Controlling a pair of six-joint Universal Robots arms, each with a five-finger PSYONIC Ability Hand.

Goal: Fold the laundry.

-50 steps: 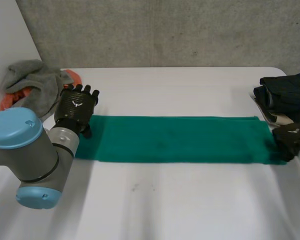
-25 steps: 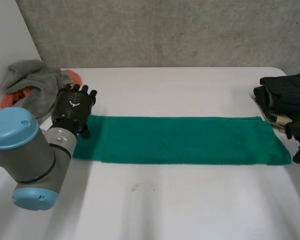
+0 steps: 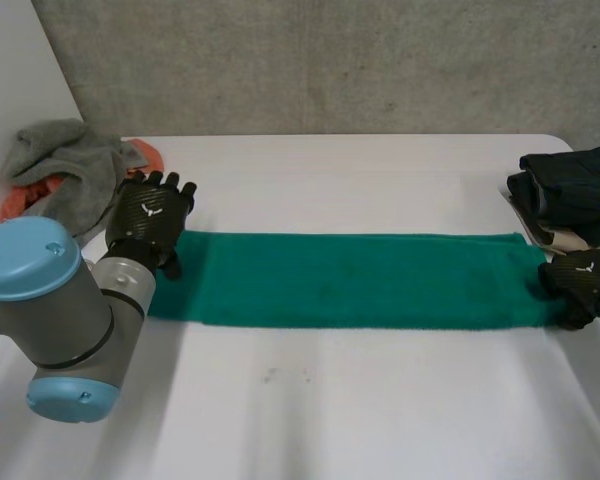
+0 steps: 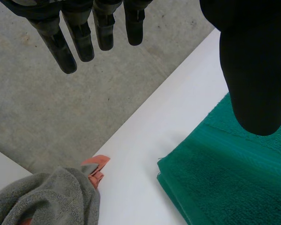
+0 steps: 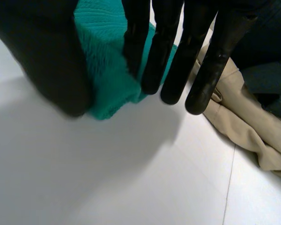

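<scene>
White table [image 3: 380, 420]: the work surface, seen from above and behind my arms.

Green towel [image 3: 350, 280]: the task's cloth, folded into a long flat band across the middle of the table, with one short end by each of my hands.

Left arm [image 3: 50, 310]: grey joint with a light-blue cap, reaching in over the near left part of the table.

Grey cloth [image 3: 70, 170]: a crumpled heap at the far left corner of the table, apart from the towel.

Dark clothes [image 3: 575, 190]: a stack at the far right edge of the table, just beyond the towel's right end.

Beige cloth [image 5: 243, 122]: lies beside and partly under the dark clothes, next to my right fingertips.

Orange cloth [image 3: 152, 155]: peeks out from under the grey cloth on its towel side.

Left hand [image 3: 152, 215]: over the towel's left end. My fingers [image 4: 68, 44] are straight and spread, pointing past the table edge, and my thumb stands well apart from them above the towel's corner. The hand holds nothing.

Right hand [image 3: 580, 282]: on the towel's right end. My fingers [image 5: 164, 42] are straight and side by side, the thumb is set apart, and the towel's end corner lies in the gap between them.
</scene>
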